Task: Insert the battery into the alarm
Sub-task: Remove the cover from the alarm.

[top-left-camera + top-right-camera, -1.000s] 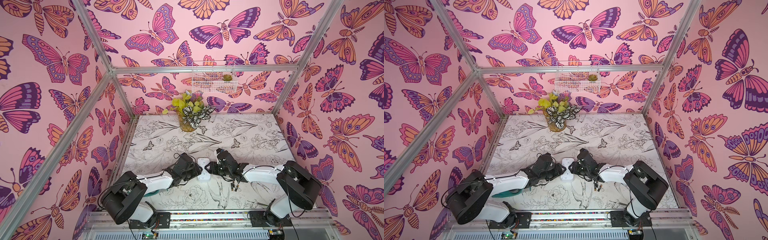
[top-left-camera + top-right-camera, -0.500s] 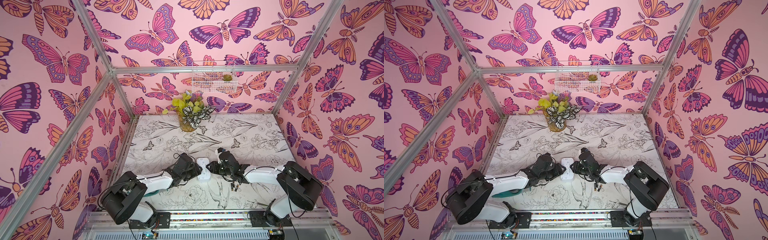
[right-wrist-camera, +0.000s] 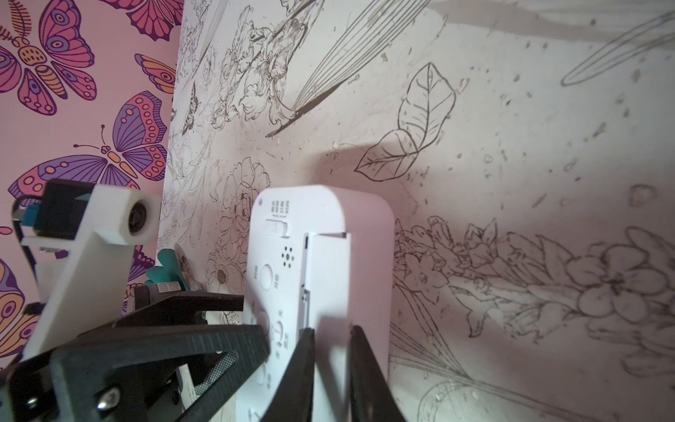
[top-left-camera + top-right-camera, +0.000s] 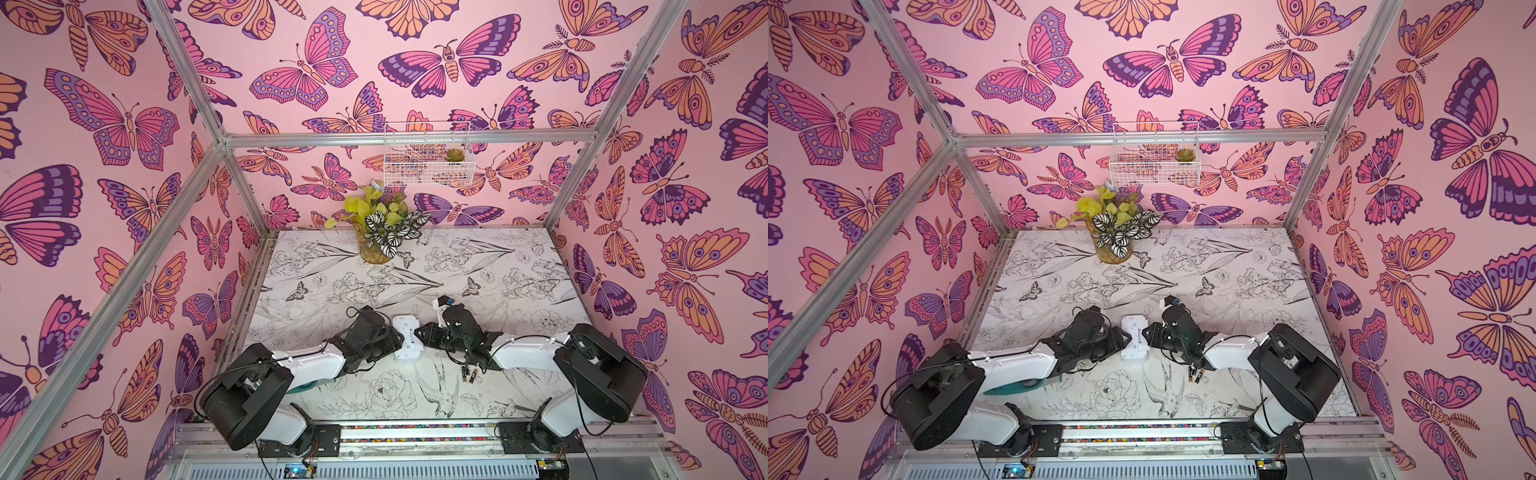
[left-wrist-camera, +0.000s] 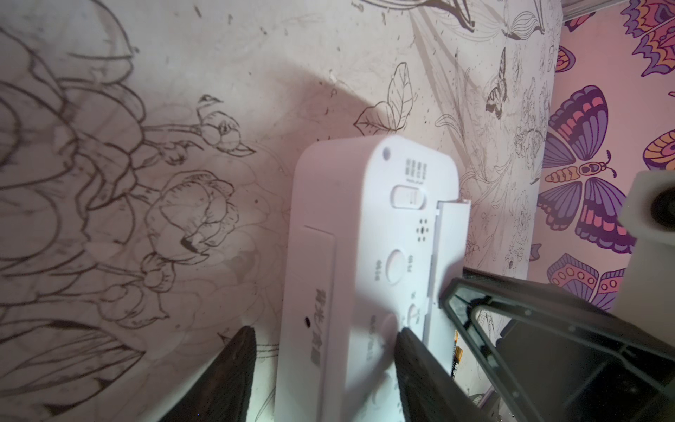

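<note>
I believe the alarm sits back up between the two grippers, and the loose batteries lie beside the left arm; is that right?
Not quite: the loose batteries lie beside the right arm, as both top views show. The alarm does sit back up between the left gripper and the right gripper, closed on the battery cover.

White alarm [image 3: 365, 226] and battery cover [image 3: 328, 277]; pink butterfly-patterned walls [image 3: 120, 65].
</note>
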Robot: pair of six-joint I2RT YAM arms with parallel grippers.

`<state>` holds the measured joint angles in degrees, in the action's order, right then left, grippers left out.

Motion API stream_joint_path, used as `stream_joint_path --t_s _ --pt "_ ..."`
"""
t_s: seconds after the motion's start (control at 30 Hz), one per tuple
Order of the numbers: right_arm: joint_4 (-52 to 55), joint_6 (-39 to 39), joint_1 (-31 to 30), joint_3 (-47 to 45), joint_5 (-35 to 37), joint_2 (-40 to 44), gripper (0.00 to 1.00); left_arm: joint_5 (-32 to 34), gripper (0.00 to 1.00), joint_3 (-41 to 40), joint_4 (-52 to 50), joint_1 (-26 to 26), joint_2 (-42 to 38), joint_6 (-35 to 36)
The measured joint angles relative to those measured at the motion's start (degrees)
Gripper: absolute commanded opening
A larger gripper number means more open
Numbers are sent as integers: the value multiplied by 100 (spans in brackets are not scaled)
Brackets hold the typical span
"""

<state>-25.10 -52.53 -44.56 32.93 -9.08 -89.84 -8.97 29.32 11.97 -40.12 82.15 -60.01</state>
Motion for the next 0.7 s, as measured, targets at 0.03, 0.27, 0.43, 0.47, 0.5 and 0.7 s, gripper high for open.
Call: stream_joint_path --t_s 0.03,0.27,0.43,0.47,0.5,0.7 --pt "4 2 0 -17 -2 37 16 0 62 0 -2 0 -4 0" --pt "271 4 0 -125 -90 391 13 22 63 -9 -35 0 -33 -2" --pt "354 7 0 -122 -146 538 7 22 63 -22 -33 0 -42 -2" --pt "407 15 0 -116 -149 610 5 22 63 -33 -31 0 -57 0" --pt "474 31 0 -114 -149 686 3 24 63 -46 -37 0 -76 -2" --pt "807 96 98 -101 -192 966 0 57 63 -85 -70 0 -142 0"
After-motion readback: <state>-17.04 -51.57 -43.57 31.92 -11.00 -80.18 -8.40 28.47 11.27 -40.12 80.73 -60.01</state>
